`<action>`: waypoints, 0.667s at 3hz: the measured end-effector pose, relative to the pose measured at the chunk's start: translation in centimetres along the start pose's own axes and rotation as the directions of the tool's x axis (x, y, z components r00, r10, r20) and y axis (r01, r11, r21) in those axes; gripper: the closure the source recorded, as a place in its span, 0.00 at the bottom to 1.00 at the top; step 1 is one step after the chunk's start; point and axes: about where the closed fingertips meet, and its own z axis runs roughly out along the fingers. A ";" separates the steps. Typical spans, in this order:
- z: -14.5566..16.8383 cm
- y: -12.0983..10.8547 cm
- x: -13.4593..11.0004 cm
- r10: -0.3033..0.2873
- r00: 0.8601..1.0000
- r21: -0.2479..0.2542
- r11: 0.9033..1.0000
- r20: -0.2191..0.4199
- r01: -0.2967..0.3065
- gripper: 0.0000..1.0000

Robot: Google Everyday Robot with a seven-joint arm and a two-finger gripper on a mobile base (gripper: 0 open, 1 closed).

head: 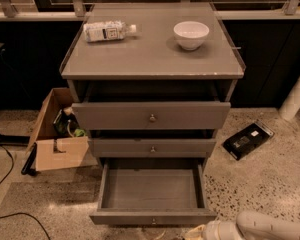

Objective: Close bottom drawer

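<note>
Approaching phase: bottom drawer (pixel 152 190) stands pulled out, lowest of 3 in the cabinet (pixel 150 54). Gripper (pixel 202 232) sits low, just beside the front panel's right end — grip state cannot be told. Next, likely — meet the panel, push straight in.
</note>
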 end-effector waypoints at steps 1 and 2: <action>1.4 -1.5 0.7 0.021 1.000 -0.003 1.000 -0.007 -0.021 1.00; 2.6 -2.8 1.6 0.056 0.998 -0.004 0.998 -0.025 -0.056 1.00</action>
